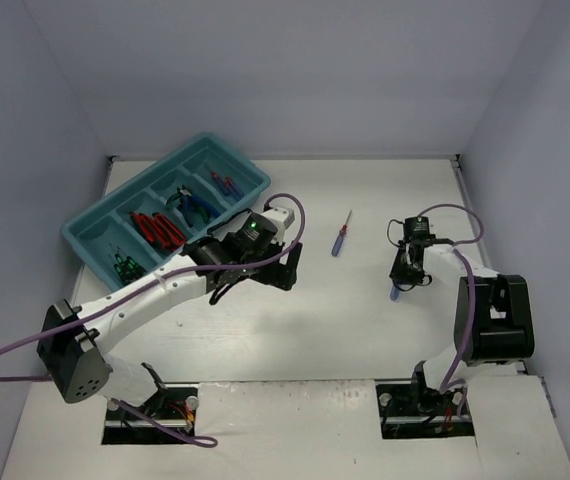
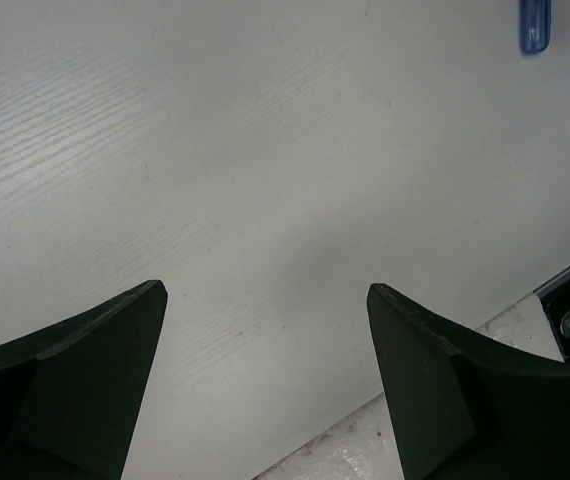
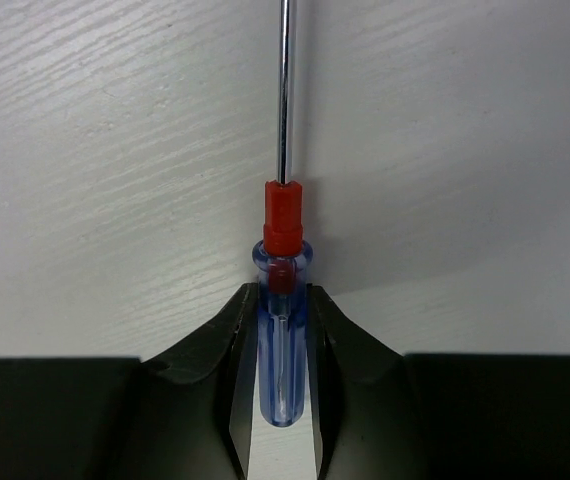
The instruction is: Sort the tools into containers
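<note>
Right wrist: right tool (image 3: 283,295) pinches blue screwdriver (image 3: 282,260) by its handle; left tool (image 2: 267,288) gapes.

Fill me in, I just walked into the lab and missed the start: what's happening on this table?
Two robot arms are sorting small hand tools into a teal tray. The right end effector is shut on a blue-handled screwdriver. The left end effector is open and empty over the bare table. A second screwdriver lies loose on the table between the arms. The tray holds red-handled cutters, blue-handled pliers and green-handled tools.
</note>
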